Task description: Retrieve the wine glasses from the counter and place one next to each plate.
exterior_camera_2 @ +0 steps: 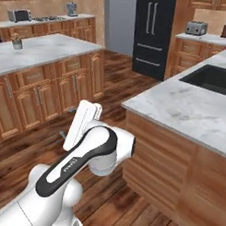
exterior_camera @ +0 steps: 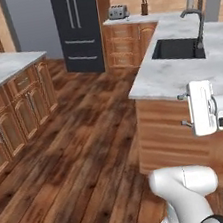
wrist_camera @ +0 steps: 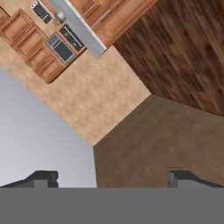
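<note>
Brown wooden floor (exterior_camera: pixel 89 152) covers the lower left of the left base view, and the robot's white arm rises at the bottom right. Just above it sits the gripper (exterior_camera: pixel 184 109), with its two small fingers spread wide apart and nothing between them (in the hand view the two dark tips stand far apart at the bottom, with ceiling and wall behind them).

Right behind the gripper, at the middle right of the frame, is a marble counter (exterior_camera: pixel 168 74) with a dark sink (exterior_camera: pixel 177 49) and a tap (exterior_camera: pixel 197 22). Across the floor on the left stands another marble counter (exterior_camera_2: pixel 43 50), and in the right base view a small grey cup-like thing (exterior_camera_2: pixel 17 43) sits on it at the upper left, too small to tell what it is. It is well apart from the gripper.

Farther back are a dark fridge (exterior_camera: pixel 77 27) and a toaster (exterior_camera: pixel 118 12).
</note>
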Motion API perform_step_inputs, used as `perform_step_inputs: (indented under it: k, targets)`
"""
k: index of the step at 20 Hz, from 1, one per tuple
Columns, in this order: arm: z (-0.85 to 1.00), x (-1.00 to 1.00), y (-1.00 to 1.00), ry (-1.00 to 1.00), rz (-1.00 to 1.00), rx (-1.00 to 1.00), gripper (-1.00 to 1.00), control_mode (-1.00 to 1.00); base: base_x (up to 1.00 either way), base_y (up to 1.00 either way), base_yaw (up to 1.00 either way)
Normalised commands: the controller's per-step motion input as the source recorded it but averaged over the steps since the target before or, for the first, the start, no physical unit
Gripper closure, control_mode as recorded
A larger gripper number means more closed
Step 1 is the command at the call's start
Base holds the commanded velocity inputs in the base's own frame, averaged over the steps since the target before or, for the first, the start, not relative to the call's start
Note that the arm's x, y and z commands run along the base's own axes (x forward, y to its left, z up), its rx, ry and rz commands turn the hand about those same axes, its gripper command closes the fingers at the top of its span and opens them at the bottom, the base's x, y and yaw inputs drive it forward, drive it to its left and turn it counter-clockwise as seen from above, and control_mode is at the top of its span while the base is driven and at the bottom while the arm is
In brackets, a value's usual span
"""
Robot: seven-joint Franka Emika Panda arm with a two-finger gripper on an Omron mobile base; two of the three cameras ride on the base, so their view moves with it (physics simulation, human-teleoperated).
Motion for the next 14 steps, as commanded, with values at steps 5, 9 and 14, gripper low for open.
perform_step_inputs:
  k: [5,9,14]
  targets:
    - [0.0,0.0,0.0,0.0,0.0,0.0,-1.0,1.0,0.68,1.0,-0.39]
    - [0.0,0.0,0.0,0.0,0.0,0.0,-1.0,1.0,0.79,1.0,-0.38]
    - [0.0,0.0,0.0,0.0,0.0,0.0,-1.0,1.0,0.83,1.0,-0.37]
